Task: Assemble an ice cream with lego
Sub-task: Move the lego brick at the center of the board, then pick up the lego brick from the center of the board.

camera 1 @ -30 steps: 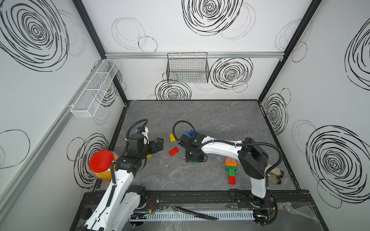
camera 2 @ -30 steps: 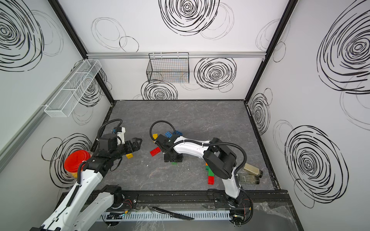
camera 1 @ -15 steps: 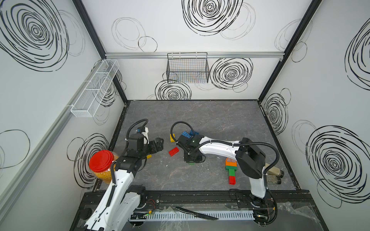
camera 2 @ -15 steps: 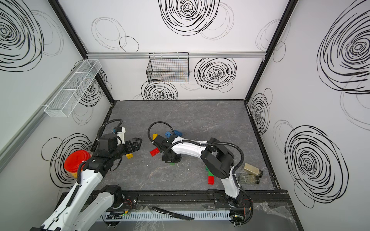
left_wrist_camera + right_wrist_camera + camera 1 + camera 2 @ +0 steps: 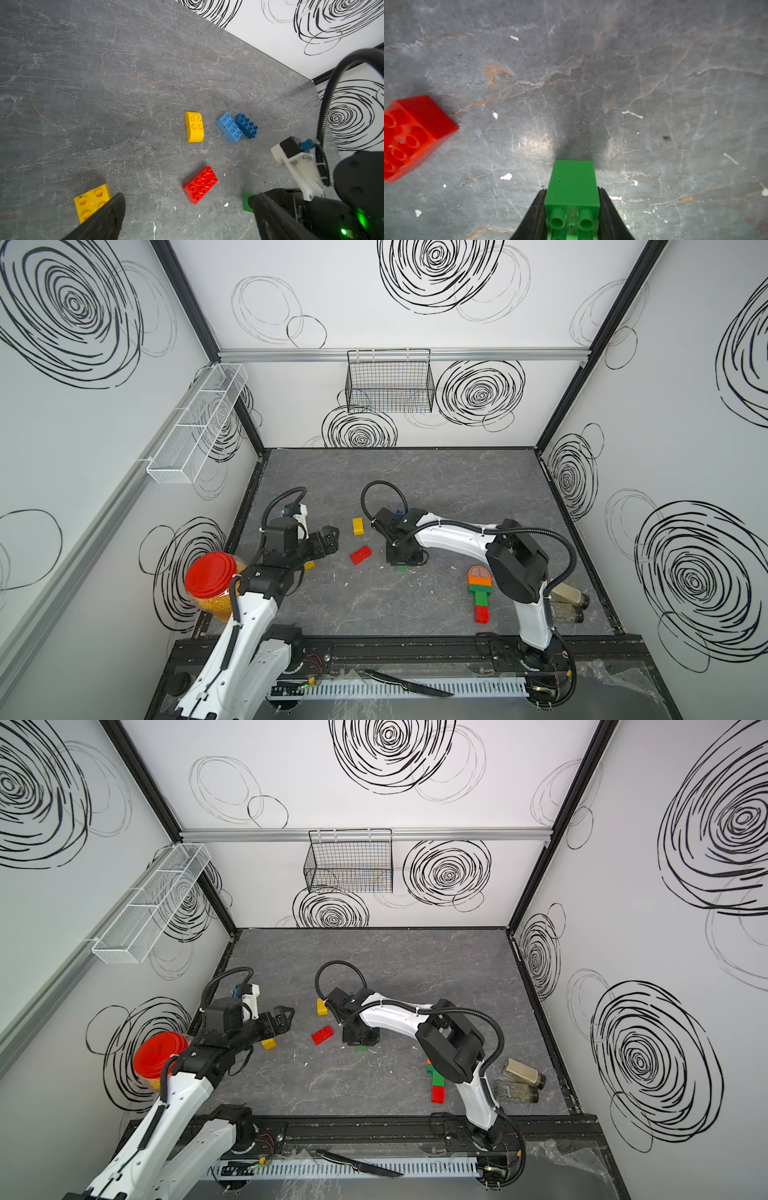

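My right gripper is shut on a green lego brick, studs facing the camera, low over the grey floor; both top views show a sliver of it under the gripper. Just left lie a red oblong brick and a yellow rounded piece. My left gripper hangs open and empty beside a yellow square brick. Two blue bricks lie side by side. A stack of orange dome, green and red pieces lies near the right arm's base.
A red-lidded jar stands at the left edge behind my left arm. Two spice bottles lie at the right front. A black wire basket and a white mesh shelf hang on the walls. A knife lies on the front rail.
My right gripper has shut on the green brick and has moved it slightly toward the back wall. The left arm has stayed still.
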Tool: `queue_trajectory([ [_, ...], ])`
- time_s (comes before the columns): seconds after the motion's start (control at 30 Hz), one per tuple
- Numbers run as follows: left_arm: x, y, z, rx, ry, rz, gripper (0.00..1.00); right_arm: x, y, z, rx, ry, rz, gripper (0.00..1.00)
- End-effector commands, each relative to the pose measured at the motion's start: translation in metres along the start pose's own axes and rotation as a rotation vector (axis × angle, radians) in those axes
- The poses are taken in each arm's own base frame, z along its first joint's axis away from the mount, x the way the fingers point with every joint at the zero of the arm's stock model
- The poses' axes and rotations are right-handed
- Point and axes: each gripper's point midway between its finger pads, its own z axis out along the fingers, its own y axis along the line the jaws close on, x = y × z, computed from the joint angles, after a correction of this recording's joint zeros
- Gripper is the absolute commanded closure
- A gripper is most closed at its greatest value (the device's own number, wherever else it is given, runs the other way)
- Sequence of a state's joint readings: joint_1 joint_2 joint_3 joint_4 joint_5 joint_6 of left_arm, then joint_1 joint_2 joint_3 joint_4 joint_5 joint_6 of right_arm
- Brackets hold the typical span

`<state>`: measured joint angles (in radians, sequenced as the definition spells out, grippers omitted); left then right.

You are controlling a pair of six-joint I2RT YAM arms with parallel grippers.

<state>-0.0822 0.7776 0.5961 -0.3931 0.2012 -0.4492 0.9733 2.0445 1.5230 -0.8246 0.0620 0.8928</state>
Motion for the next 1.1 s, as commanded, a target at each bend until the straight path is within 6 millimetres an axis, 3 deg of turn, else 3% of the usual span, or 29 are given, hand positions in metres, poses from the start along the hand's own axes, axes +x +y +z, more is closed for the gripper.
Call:
queue_trajectory([
  [0.0, -0.007, -0.001, 0.000, 0.011, -0.032, -0.001, 0.01, 0.000, -0.006, 0.017, 0.059, 0.019, -0.034, 0.73],
  [0.23, -0.006, 0.000, 0.000, 0.007, -0.030, -0.003, 0.01, 0.000, -0.003, 0.019, 0.050, 0.026, -0.026, 0.71],
  [0.37, -0.007, 0.000, -0.001, 0.009, -0.035, -0.002, 0.01, -0.002, -0.003, 0.016, 0.059, 0.028, -0.024, 0.62],
  [0.57, -0.007, 0.000, -0.001, 0.008, -0.037, -0.001, 0.01, -0.007, 0.002, 0.004, 0.045, 0.020, -0.023, 0.33],
  [0.67, -0.008, 0.000, -0.002, 0.007, -0.042, -0.002, 0.01, -0.010, 0.008, -0.008, 0.015, 0.004, -0.025, 0.27],
  [0.9, -0.010, 0.009, -0.002, -0.030, -0.043, -0.022, 0.01, -0.025, 0.018, -0.045, -0.036, -0.059, -0.050, 0.23],
  [1.07, -0.011, 0.021, 0.001, -0.076, -0.032, -0.049, 0.01, -0.043, 0.031, -0.059, -0.069, -0.079, -0.073, 0.22],
])
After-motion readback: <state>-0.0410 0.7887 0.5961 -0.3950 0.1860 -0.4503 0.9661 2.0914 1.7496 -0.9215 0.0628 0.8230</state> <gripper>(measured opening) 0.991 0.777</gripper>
